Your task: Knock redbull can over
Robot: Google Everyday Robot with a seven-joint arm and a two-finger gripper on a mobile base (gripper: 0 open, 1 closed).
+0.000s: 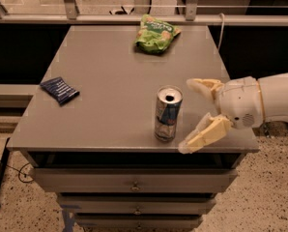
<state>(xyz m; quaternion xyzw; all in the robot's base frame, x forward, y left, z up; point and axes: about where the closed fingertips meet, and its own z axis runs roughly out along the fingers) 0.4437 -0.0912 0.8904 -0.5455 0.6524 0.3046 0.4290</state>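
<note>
The redbull can (pixel 166 113) stands upright near the front edge of the grey table (pixel 110 95), a little right of centre. It is silver and blue with an open silver top. My gripper (pixel 192 115) comes in from the right at table height, just right of the can. It is open, with one cream finger (pixel 202 85) behind the can's level and the other finger (pixel 202 137) nearer the table's front edge. The fingertips are close to the can but apart from it.
A green snack bag (pixel 155 33) lies at the back of the table. A flat dark-blue packet (pixel 60 90) lies at the left. Drawers (pixel 134 182) sit under the tabletop. A railing runs behind the table.
</note>
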